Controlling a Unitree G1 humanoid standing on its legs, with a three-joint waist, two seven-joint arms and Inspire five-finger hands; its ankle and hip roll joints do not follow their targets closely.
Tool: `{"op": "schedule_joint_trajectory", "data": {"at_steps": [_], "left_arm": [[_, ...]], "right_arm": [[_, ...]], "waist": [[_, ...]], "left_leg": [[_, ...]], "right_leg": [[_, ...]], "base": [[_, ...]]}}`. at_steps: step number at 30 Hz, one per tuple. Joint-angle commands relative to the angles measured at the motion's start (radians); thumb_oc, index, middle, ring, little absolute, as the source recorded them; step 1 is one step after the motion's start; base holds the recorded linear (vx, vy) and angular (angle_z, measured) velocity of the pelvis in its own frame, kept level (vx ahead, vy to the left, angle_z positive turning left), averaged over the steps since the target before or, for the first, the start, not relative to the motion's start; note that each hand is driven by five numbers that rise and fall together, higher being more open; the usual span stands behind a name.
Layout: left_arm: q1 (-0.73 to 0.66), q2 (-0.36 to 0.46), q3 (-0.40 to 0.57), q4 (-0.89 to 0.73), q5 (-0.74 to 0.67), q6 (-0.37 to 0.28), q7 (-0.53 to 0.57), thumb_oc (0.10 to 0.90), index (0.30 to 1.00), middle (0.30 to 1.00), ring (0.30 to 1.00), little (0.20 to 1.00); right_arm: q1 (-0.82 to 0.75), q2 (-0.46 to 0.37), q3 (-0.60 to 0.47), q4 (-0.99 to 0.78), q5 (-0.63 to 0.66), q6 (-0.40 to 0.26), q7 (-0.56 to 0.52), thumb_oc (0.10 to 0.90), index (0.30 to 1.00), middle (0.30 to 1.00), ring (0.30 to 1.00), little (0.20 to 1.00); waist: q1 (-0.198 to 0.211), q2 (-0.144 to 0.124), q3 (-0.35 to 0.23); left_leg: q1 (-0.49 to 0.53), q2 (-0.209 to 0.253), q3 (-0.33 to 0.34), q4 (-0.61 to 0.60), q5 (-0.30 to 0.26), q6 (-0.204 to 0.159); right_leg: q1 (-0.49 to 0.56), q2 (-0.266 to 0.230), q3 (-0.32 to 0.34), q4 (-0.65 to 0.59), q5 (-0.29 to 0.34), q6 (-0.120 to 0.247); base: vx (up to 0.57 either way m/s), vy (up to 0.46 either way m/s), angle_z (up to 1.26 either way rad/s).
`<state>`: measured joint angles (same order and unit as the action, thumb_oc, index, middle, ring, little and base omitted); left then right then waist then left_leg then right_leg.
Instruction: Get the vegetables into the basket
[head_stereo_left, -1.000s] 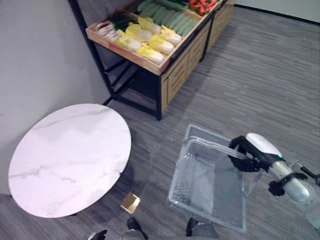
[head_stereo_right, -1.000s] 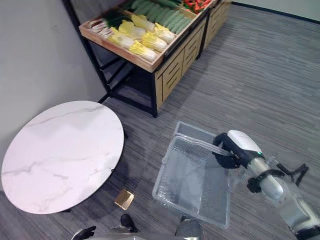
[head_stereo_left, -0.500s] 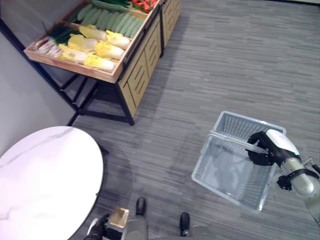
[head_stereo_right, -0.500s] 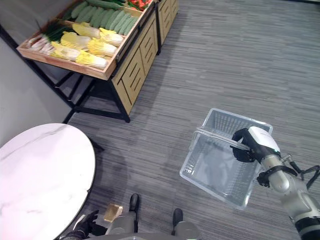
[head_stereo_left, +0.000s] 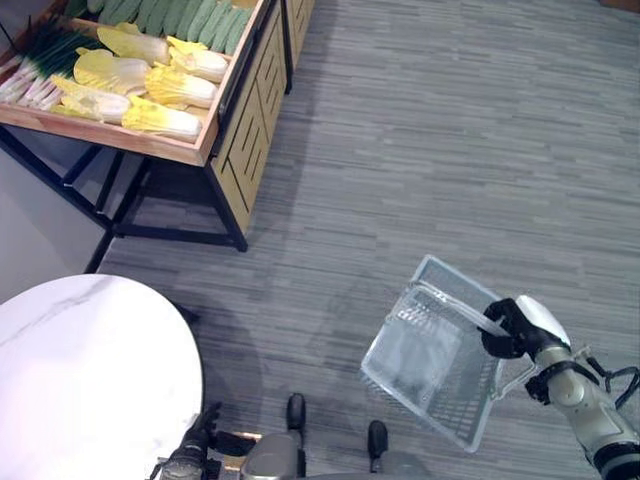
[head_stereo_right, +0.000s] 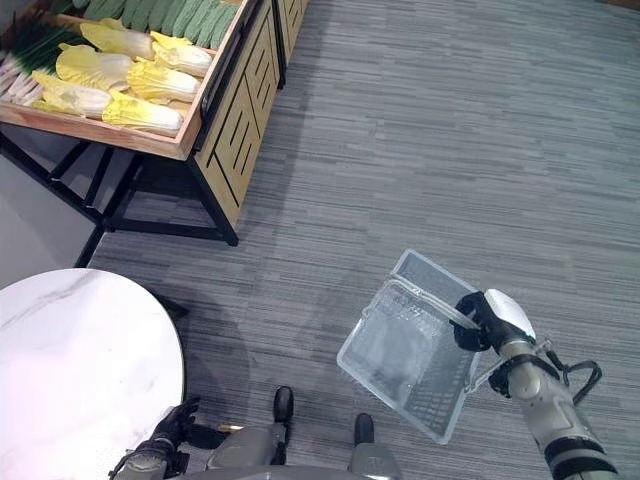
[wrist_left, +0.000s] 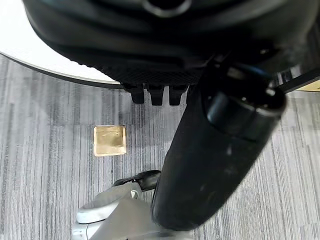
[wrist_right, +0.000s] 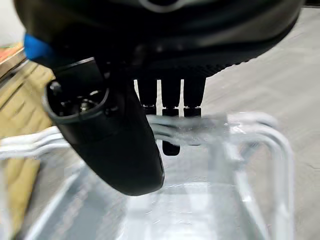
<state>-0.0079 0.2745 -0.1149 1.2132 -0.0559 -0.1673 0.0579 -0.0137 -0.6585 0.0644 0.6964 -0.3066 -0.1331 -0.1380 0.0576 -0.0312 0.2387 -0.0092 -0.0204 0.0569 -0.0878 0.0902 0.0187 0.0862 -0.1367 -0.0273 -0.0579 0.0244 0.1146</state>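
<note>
Right hand (head_stereo_left: 512, 328) is curled round the handle (head_stereo_left: 452, 302) of the clear plastic basket (head_stereo_left: 432, 372) — thumb and fingers wrapped on the bar, confirmed in the right wrist view (wrist_right: 125, 145). Basket hangs tilted over the grey striped floor (head_stereo_left: 430, 150), nothing visible inside it.

Vegetables are well apart from it, on the wooden shelf stand (head_stereo_left: 215, 120) at the far left: yellow cabbages (head_stereo_left: 150, 85) in the tray, green cucumbers (head_stereo_left: 190, 15) behind them, green onions (head_stereo_left: 40, 60) at the left end.

Left hand (head_stereo_right: 170, 430) is low by the edge of the round white marble table (head_stereo_left: 85, 375), fingers open, holding nothing that I can see. Left wrist view has a small gold square (wrist_left: 109, 140) lying on the floor beside the table.
</note>
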Motion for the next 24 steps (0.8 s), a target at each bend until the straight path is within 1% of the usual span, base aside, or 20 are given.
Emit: {"op": "schedule_joint_trajectory", "data": {"at_steps": [1, 2, 3, 4, 6, 7, 9, 10, 11, 12, 13, 14, 17, 18, 19, 20, 21, 22, 23, 24], "left_arm": [[0.006, 0.01, 0.003, 0.053, 0.029, 0.0, 0.021, 0.9, 1.0, 1.0, 1.0, 1.0], [0.002, 0.015, 0.002, 0.058, 0.038, 0.005, 0.026, 0.9, 1.0, 1.0, 1.0, 1.0], [0.002, 0.015, 0.003, 0.058, 0.038, 0.005, 0.026, 0.9, 1.0, 1.0, 1.0, 1.0], [-0.004, 0.023, -0.004, 0.063, 0.051, 0.006, 0.032, 0.9, 1.0, 1.0, 1.0, 1.0], [-0.01, 0.027, -0.018, 0.048, 0.059, 0.008, 0.038, 0.9, 1.0, 1.0, 1.0, 1.0], [-0.01, 0.027, -0.018, 0.048, 0.059, 0.008, 0.038, 0.9, 1.0, 1.0, 1.0, 1.0], [-0.031, 0.033, -0.032, 0.03, 0.061, 0.003, 0.045, 0.9, 1.0, 1.0, 1.0, 1.0], [-0.039, 0.032, -0.037, 0.027, 0.06, 0.002, 0.049, 0.9, 1.0, 1.0, 1.0, 1.0], [-0.056, 0.034, -0.049, 0.022, 0.06, 0.0, 0.054, 0.9, 1.0, 1.0, 1.0, 1.0], [-0.075, 0.032, -0.056, 0.014, 0.053, -0.003, 0.058, 0.9, 1.0, 1.0, 1.0, 1.0], [-0.087, 0.031, -0.058, 0.011, 0.054, -0.003, 0.062, 0.9, 1.0, 1.0, 1.0, 1.0], [-0.093, 0.031, -0.057, 0.009, 0.052, -0.005, 0.063, 0.9, 1.0, 1.0, 1.0, 1.0], [-0.088, 0.033, -0.055, 0.001, 0.05, -0.007, 0.064, 0.9, 1.0, 1.0, 1.0, 1.0], [-0.069, 0.025, -0.041, 0.01, 0.051, -0.005, 0.069, 0.9, 1.0, 1.0, 1.0, 1.0], [-0.049, 0.015, -0.03, 0.028, 0.052, 0.001, 0.069, 0.9, 1.0, 1.0, 1.0, 1.0], [-0.049, 0.015, -0.03, 0.028, 0.052, 0.001, 0.069, 0.9, 1.0, 1.0, 1.0, 1.0], [-0.042, 0.013, -0.026, 0.039, 0.053, 0.001, 0.067, 0.9, 1.0, 1.0, 1.0, 1.0], [-0.032, 0.011, -0.025, 0.045, 0.056, 0.002, 0.065, 0.9, 1.0, 1.0, 1.0, 1.0], [-0.02, 0.012, -0.026, 0.04, 0.063, 0.005, 0.061, 0.9, 1.0, 1.0, 1.0, 1.0], [-0.021, 0.01, -0.026, 0.041, 0.061, 0.005, 0.061, 0.9, 1.0, 1.0, 1.0, 1.0]], "right_arm": [[-0.032, -0.091, -0.096, -0.052, 0.048, -0.018, -0.119, 0.4, 0.3, 0.3, 0.3, 0.3], [-0.035, -0.081, -0.095, -0.027, 0.056, -0.015, -0.125, 0.4, 0.3, 0.3, 0.3, 0.3], [-0.036, -0.081, -0.094, -0.025, 0.056, -0.016, -0.125, 0.4, 0.3, 0.3, 0.3, 0.3], [-0.051, -0.07, -0.082, 0.009, 0.066, -0.012, -0.128, 0.4, 0.3, 0.3, 0.3, 0.3], [-0.054, -0.065, -0.071, 0.018, 0.063, -0.005, -0.127, 0.4, 0.3, 0.3, 0.3, 0.3], [-0.055, -0.065, -0.071, 0.018, 0.063, -0.005, -0.127, 0.4, 0.3, 0.3, 0.3, 0.3], [-0.058, -0.06, -0.065, 0.034, 0.064, -0.004, -0.133, 0.4, 0.3, 0.3, 0.3, 0.3], [-0.063, -0.059, -0.062, 0.049, 0.07, -0.005, -0.138, 0.4, 0.3, 0.3, 0.3, 0.3], [-0.068, -0.057, -0.058, 0.079, 0.08, -0.004, -0.144, 0.4, 0.3, 0.3, 0.3, 0.3], [-0.074, -0.051, -0.054, 0.089, 0.09, -0.001, -0.15, 0.4, 0.3, 0.3, 0.3, 0.3], [-0.07, -0.045, -0.056, 0.087, 0.094, 0.002, -0.152, 0.4, 0.3, 0.3, 0.3, 0.3], [-0.061, -0.041, -0.061, 0.084, 0.094, 0.003, -0.153, 0.4, 0.3, 0.3, 0.3, 0.3], [-0.033, -0.035, -0.072, 0.089, 0.095, 0.005, -0.15, 0.4, 0.3, 0.3, 0.3, 0.3], [0.006, -0.028, -0.092, 0.099, 0.106, 0.0, -0.145, 0.4, 0.3, 0.3, 0.3, 0.3], [0.021, -0.038, -0.096, 0.118, 0.109, -0.002, -0.134, 0.4, 0.3, 0.3, 0.3, 0.3], [0.02, -0.038, -0.095, 0.118, 0.11, -0.003, -0.134, 0.4, 0.3, 0.3, 0.3, 0.3], [0.024, -0.04, -0.094, 0.128, 0.111, -0.006, -0.133, 0.4, 0.3, 0.3, 0.3, 0.3], [0.022, -0.046, -0.091, 0.155, 0.116, -0.01, -0.128, 0.4, 0.3, 0.3, 0.3, 0.3], [0.02, -0.066, -0.088, 0.156, 0.12, -0.013, -0.125, 0.4, 0.3, 0.3, 0.3, 0.3], [0.019, -0.073, -0.089, 0.155, 0.121, -0.016, -0.129, 0.4, 0.3, 0.3, 0.3, 0.3]], "waist": [[0.008, -0.024, -0.072], [0.004, -0.022, -0.064], [0.005, -0.023, -0.064], [0.0, -0.016, -0.049], [-0.008, -0.014, -0.035], [-0.008, -0.014, -0.034], [-0.019, -0.016, -0.029], [-0.025, -0.015, -0.025], [-0.032, -0.021, -0.021], [-0.046, -0.022, -0.017], [-0.054, -0.024, -0.016], [-0.063, -0.026, -0.017], [-0.074, -0.027, -0.021], [-0.078, -0.026, -0.046], [-0.077, -0.013, -0.062], [-0.079, -0.012, -0.062], [-0.078, -0.006, -0.066], [-0.071, -0.001, -0.068], [-0.065, 0.001, -0.057], [-0.058, -0.004, -0.044]], "left_leg": [[-0.036, 0.017, -0.018, 0.098, -0.076, -0.016], [-0.03, 0.016, -0.016, 0.097, -0.078, -0.009], [-0.031, 0.016, -0.015, 0.097, -0.078, -0.009], [-0.007, 0.017, -0.006, 0.094, -0.089, 0.0], [0.031, 0.012, 0.004, 0.081, -0.103, 0.005], [0.032, 0.012, 0.004, 0.08, -0.103, 0.005], [0.057, 0.006, 0.013, 0.071, -0.119, 0.001], [0.063, 0.008, 0.006, 0.072, -0.126, -0.003], [0.069, 0.006, 0.001, 0.074, -0.136, -0.009], [0.088, 0.01, -0.015, 0.08, -0.156, -0.019], [0.102, 0.012, -0.023, 0.086, -0.17, -0.025], [0.117, 0.015, -0.031, 0.089, -0.182, -0.031], [0.149, 0.021, -0.05, 0.091, -0.203, -0.041], [0.181, 0.042, -0.069, 0.099, -0.208, -0.062], [0.188, 0.071, -0.089, 0.131, -0.181, -0.082], [0.188, 0.073, -0.09, 0.132, -0.182, -0.083], [0.184, 0.087, -0.099, 0.162, -0.159, -0.097], [0.178, 0.098, -0.105, 0.195, -0.122, -0.11], [0.125, 0.108, -0.116, 0.327, -0.036, -0.14], [0.083, 0.103, -0.124, 0.399, -0.001, -0.153]], "right_leg": [[-0.13, -0.08, -0.008, 0.199, 0.092, 0.091], [-0.161, -0.076, -0.012, 0.265, 0.109, 0.09], [-0.166, -0.077, -0.009, 0.271, 0.106, 0.091], [-0.21, -0.078, -0.036, 0.358, 0.131, 0.087], [-0.251, -0.086, -0.073, 0.373, 0.147, 0.081], [-0.25, -0.086, -0.074, 0.373, 0.146, 0.081], [-0.286, -0.088, -0.112, 0.3, 0.147, 0.074], [-0.286, -0.086, -0.114, 0.27, 0.151, 0.076], [-0.304, -0.092, -0.11, 0.209, 0.162, 0.08], [-0.325, -0.103, -0.104, 0.128, 0.198, 0.092], [-0.335, -0.106, -0.102, 0.098, 0.216, 0.1], [-0.342, -0.106, -0.096, 0.072, 0.232, 0.105], [-0.346, -0.1, -0.087, 0.064, 0.256, 0.111], [-0.323, -0.079, -0.101, 0.056, 0.242, 0.096], [-0.311, -0.046, -0.12, 0.078, 0.221, 0.076], [-0.31, -0.045, -0.122, 0.079, 0.219, 0.075], [-0.301, -0.03, -0.13, 0.086, 0.201, 0.061], [-0.291, -0.019, -0.144, 0.093, 0.186, 0.05], [-0.26, -0.001, -0.16, 0.098, 0.154, 0.022], [-0.245, -0.001, -0.168, 0.1, 0.143, 0.009]], "base": [[0.05, 0.222, -0.01], [0.02, 0.159, 0.06], [0.04, 0.179, -0.05], [0.07, 0.166, -0.15], [0.1, 0.138, -0.26], [0.1, 0.043, -0.26], [0.16, 0.009, -0.09], [0.21, -0.049, -0.04], [0.32, -0.115, -0.04], [0.36, -0.135, 0.01], [0.39, -0.141, 0.14], [0.22, -0.077, 0.21], [0.33, -0.163, 0.37], [0.66, -0.419, 0.64], [0.55, -0.37, 0.56], [0.33, -0.259, 0.51], [0.2, -0.175, 0.15], [0.34, -0.345, 0.07], [0.29, -0.346, 0.09], [0.19, -0.254, 0.17]]}}
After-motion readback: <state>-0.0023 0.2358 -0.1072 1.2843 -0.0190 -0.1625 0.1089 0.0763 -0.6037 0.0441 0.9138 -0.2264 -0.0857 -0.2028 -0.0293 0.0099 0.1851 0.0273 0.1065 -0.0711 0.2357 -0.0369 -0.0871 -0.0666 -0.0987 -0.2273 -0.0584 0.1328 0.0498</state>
